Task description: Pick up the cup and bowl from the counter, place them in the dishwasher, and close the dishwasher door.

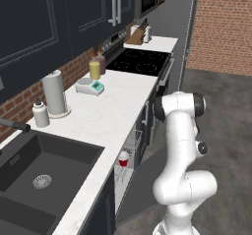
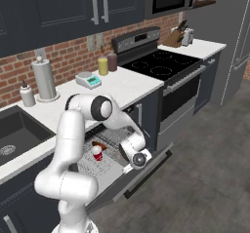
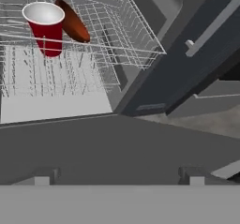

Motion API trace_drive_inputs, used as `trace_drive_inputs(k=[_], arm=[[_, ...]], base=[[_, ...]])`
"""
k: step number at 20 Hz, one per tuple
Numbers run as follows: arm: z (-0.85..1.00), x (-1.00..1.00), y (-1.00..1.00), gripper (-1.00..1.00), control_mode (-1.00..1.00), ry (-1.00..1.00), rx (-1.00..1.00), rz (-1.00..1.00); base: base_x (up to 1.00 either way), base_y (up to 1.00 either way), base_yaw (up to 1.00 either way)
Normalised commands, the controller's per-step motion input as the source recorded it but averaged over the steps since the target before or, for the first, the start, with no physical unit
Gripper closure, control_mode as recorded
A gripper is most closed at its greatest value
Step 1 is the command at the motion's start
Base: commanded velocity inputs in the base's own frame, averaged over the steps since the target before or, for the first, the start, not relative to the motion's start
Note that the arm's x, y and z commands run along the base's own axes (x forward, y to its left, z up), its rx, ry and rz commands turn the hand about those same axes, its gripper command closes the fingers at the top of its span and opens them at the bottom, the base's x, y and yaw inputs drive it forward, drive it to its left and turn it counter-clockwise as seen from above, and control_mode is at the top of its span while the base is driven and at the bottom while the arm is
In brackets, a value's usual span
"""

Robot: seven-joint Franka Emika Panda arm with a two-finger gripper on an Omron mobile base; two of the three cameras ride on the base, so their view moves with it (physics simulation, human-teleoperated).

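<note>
We are looking along the gripper (image 3: 119,183) in the hand view, where its two small fingertips (image 3: 41,180) are standing well apart with nothing between them, just above the dishwasher door (image 3: 117,148), which is lying dropped open. That view is giving us the one cup (image 3: 45,27) standing upright, mouth up, in the wire rack (image 3: 93,73), near the rack's front edge, with the one bowl (image 3: 72,20) tipped on edge right behind it, its long axis slanting across the rack (we cannot tell whether the two are touching).

From the left base view we are seeing the cup (image 1: 123,159) as a small red spot in the rack (image 1: 129,153) under the surface's (image 1: 113,111) front edge; the bowl is hidden there. From the right base view we are seeing the cup (image 2: 97,153) and the bowl (image 2: 99,144) together in the pulled-out rack (image 2: 105,151) of the dishwasher (image 2: 117,178), and the arm's hand low over the door (image 2: 146,171).

On the surface we are counting one paper towel roll (image 1: 54,94), one white bottle (image 1: 40,113), one scale (image 1: 90,86) and two bottles (image 1: 97,66) near the back edge.
</note>
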Motion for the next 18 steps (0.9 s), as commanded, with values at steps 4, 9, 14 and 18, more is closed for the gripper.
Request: trace_drive_inputs(k=[4,9,14,18], arm=[[1.0,-0.71,-0.61,-1.0,-1.0,0.0,0.0,0.0],[1.0,-0.71,-0.57,-1.0,-1.0,0.0,0.0,0.0],[0.84,-0.86,-0.69,-1.0,-1.0,0.0,0.0,0.02],[-0.01,-0.59,-0.94,-1.0,-1.0,0.0,0.0,0.12]], base=[[0.0,0.0,0.0],[0.0,0.0,0.0],[0.0,0.0,0.0],[0.0,0.0,0.0]])
